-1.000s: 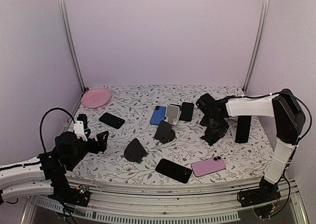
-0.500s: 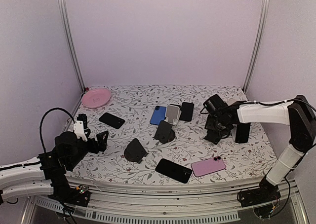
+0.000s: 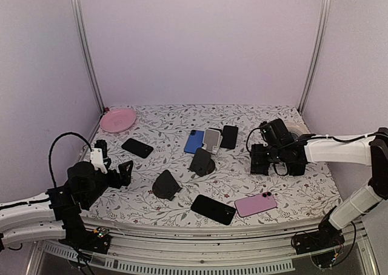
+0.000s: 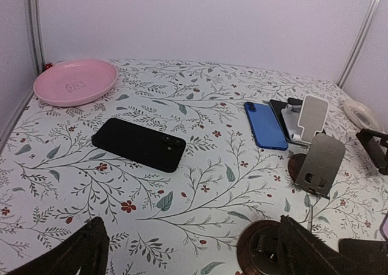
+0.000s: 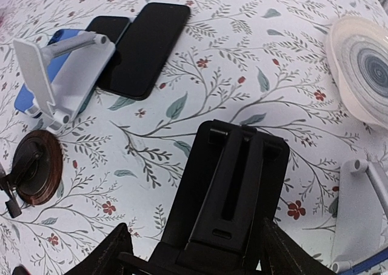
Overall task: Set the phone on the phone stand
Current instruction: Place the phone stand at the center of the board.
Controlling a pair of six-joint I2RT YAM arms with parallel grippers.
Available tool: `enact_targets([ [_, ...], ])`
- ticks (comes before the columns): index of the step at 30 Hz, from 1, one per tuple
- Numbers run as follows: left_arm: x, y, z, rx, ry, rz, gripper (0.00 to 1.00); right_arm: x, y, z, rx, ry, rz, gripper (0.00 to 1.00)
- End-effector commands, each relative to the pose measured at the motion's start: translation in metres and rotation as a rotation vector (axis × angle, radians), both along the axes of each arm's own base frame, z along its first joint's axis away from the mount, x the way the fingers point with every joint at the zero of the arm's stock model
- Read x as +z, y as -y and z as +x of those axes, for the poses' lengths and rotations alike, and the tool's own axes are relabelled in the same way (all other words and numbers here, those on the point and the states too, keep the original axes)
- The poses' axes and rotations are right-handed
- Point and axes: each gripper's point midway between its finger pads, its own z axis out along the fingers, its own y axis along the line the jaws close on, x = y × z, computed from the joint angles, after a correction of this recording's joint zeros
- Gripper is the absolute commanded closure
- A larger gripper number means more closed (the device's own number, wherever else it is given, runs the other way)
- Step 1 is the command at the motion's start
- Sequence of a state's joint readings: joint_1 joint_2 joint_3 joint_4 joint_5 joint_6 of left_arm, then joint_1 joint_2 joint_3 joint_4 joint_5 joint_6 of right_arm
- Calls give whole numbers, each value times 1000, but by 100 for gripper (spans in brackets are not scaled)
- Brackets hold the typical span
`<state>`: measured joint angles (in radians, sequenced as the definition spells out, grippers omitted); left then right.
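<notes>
When viewed from above, shows right end effector [image 3: 262, 161] clamped on black plastic phone stand [image 3: 258, 166] near tabletop's [image 3: 315, 187] right edge, pink phone [image 3: 255, 203] flat by near edge. Left wrist: left end effector [image 4: 194, 257] gaping, empty. Right wrist: fingers [image 5: 112, 254] hugging stand. Likely stand positioning; next needs setting it upright.

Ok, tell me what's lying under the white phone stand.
The white stand overlaps a blue phone and a black phone in the right wrist view. It covers where they meet, but the left wrist view shows its foot resting on the black phone.
</notes>
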<state>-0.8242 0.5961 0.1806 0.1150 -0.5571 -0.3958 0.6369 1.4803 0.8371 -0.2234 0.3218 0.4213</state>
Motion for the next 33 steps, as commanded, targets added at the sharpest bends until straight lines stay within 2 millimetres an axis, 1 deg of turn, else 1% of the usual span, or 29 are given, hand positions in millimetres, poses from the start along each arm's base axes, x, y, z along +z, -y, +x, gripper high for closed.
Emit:
enact_targets([
  [1, 9, -2, 3, 11, 21, -17, 3, 20, -26, 10, 185, 107, -7, 33],
  [5, 9, -2, 3, 11, 22, -18, 3, 10, -25, 8, 239, 99, -59, 30],
  [11, 8, -1, 3, 10, 19, -17, 3, -17, -22, 4, 290, 33, -108, 28],
  [14, 9, -1, 3, 10, 20, -18, 3, -27, -20, 4, 284, 9, -110, 25],
  [16, 8, -1, 3, 10, 19, -15, 3, -31, -21, 4, 277, -2, -104, 23],
  [18, 8, -1, 3, 10, 19, -17, 3, -34, -20, 3, 272, -14, -100, 19],
  [21, 9, -1, 3, 10, 20, -17, 3, -32, -20, 2, 267, -19, -95, 8],
  [23, 9, -1, 3, 10, 20, -18, 3, -27, -18, 2, 258, -13, -93, 0],
  [29, 8, -1, 4, 12, 18, -14, 3, -4, -14, -1, 212, 5, -55, 1],
  [33, 8, -1, 4, 12, 17, -14, 3, 20, -11, -6, 190, 50, -1, 1],
])
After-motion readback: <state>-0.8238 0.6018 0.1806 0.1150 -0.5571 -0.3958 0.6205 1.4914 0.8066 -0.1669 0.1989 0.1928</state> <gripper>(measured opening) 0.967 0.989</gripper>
